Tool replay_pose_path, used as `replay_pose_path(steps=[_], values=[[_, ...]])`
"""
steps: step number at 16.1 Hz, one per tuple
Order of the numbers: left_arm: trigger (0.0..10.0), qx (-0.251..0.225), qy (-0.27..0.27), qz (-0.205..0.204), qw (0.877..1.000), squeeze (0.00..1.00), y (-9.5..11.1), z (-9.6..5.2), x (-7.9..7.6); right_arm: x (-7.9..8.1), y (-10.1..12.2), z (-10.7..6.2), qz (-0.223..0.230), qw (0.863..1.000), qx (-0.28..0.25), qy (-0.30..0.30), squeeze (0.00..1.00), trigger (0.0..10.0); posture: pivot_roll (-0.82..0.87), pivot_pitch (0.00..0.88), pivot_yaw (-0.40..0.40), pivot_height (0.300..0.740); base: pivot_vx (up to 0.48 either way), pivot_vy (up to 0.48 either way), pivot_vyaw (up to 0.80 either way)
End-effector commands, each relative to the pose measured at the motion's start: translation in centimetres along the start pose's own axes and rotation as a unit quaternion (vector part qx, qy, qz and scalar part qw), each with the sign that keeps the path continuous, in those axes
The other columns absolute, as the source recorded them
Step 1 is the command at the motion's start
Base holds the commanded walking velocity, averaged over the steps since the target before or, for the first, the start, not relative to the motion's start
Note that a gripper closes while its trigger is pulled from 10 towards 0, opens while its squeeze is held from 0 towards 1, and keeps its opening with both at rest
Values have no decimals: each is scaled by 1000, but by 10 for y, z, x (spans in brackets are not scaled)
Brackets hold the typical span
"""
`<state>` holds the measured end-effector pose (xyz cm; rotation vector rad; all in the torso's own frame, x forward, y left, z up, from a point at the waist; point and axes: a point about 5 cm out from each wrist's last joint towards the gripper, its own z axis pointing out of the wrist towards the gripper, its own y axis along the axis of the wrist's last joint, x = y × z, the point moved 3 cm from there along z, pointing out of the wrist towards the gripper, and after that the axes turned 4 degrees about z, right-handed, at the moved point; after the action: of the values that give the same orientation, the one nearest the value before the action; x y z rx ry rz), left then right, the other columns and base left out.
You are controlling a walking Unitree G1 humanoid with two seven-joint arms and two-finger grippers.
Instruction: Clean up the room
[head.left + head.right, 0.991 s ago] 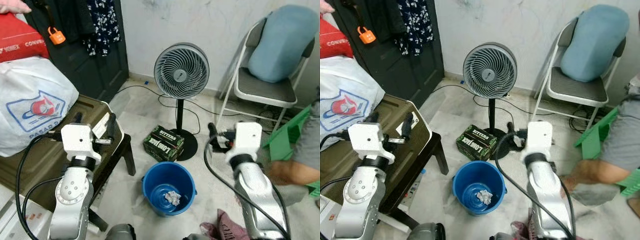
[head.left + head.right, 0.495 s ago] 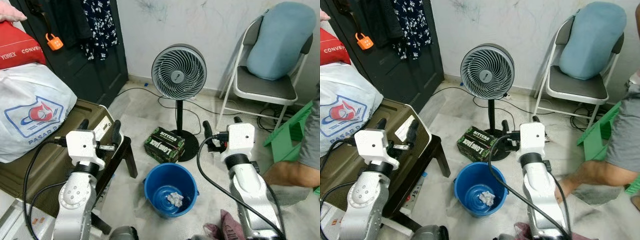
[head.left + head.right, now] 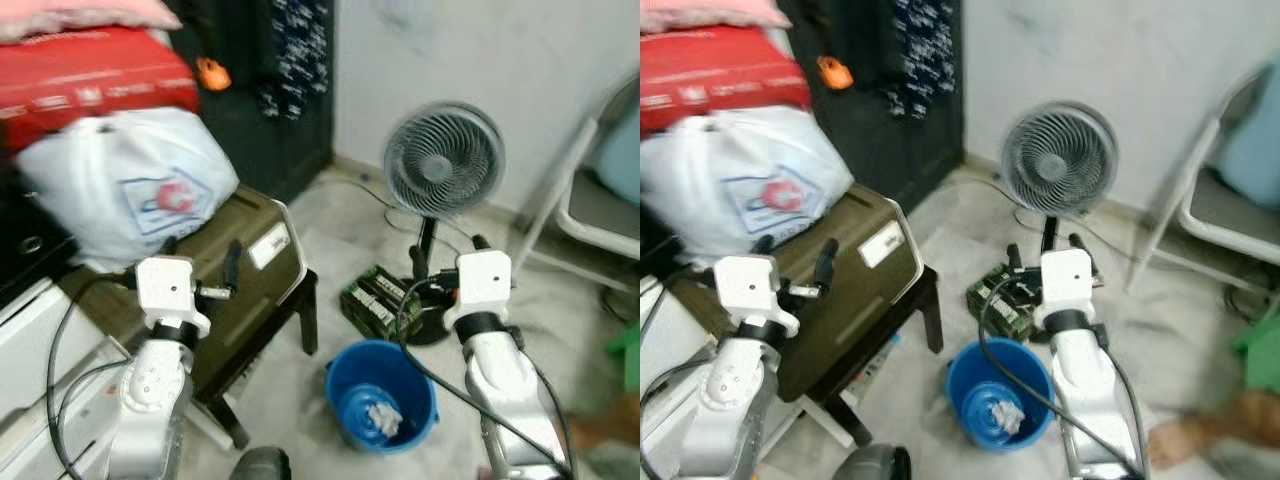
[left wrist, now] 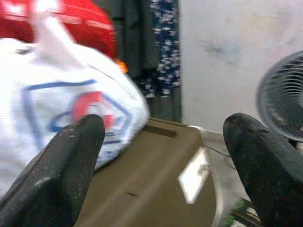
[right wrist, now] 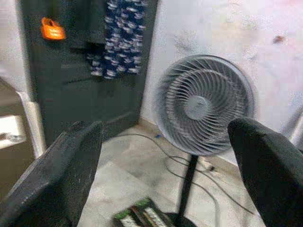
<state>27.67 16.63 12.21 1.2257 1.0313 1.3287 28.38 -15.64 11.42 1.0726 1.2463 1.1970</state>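
We've got both hands up at chest height and spread wide with nothing in them, the left hand [image 3: 200, 268] over the olive case [image 3: 240, 290] and the right hand [image 3: 1050, 258] near the fan [image 3: 1058, 160]. That looks like a carry-nothing pose for moving around. The blue bucket [image 3: 352, 368] sits on the floor between our arms with a crumpled wad of paper [image 3: 382, 418] inside, so it's probably where trash goes. Floor room is tight: the case's stand on the left, the box [image 3: 378, 300] and fan base just behind the bucket, and a chair [image 3: 1200, 200] off right.

grey pedestal fan [image 3: 443, 163] by wall | folding chair [image 3: 1225, 215] at right | dark door [image 5: 80, 71] behind
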Motion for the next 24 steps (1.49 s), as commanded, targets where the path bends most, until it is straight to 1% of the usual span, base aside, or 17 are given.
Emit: replay_pose_path(steps=[1, 9, 16, 20, 21, 22, 23, 24], values=[[10000, 15, 10, 4, 1000, 0, -5, -1, 2, -1, 5, 1, -3, 1000, -9, 3, 0, 10000, -86, 0, 48, 740, 0, 0, 800], [10000, 29, 23, 7, 999, 0, -8, 0, 5, 0, 5, 2, -6, 1000, -7, 11, 0, 10000, -85, 0, 42, 740, 0, 0, 800], [10000, 35, 7, 9, 999, 0, -8, 0, -1, 0, 4, 2, -6, 1000, -6, 13, 0, 10000, -87, 0, 41, 740, 0, 0, 800], [10000, 39, 2, 1, 999, 0, -10, 0, -3, -1, 4, 4, -1, 1000, -3, 8, 0, 10000, -87, 0, 41, 740, 0, 0, 800], [10000, 39, 0, 2, 999, 0, -10, 0, -3, -1, 4, 4, 1, 1000, -3, 9, 16, 10000, -87, 0, 41, 740, 0, 0, 800], [10000, 39, -1, 2, 999, 0, -10, 0, -3, -1, 4, 4, 3, 1000, -3, 9, 357, 10000, -87, 0, 41, 740, 0, 0, 800], [10000, 39, -1, 3, 999, 0, -9, 0, -3, -1, 4, 4, 6, 1000, -4, 9, 1000, 10000, -88, 0, 40, 740, 0, 0, 800], [10000, 39, -2, 3, 999, 0, -9, 0, -3, -1, 4, 4, 6, 1000, -5, 9, 1000, 10000, -88, 0, 40, 740, 0, 0, 800]])
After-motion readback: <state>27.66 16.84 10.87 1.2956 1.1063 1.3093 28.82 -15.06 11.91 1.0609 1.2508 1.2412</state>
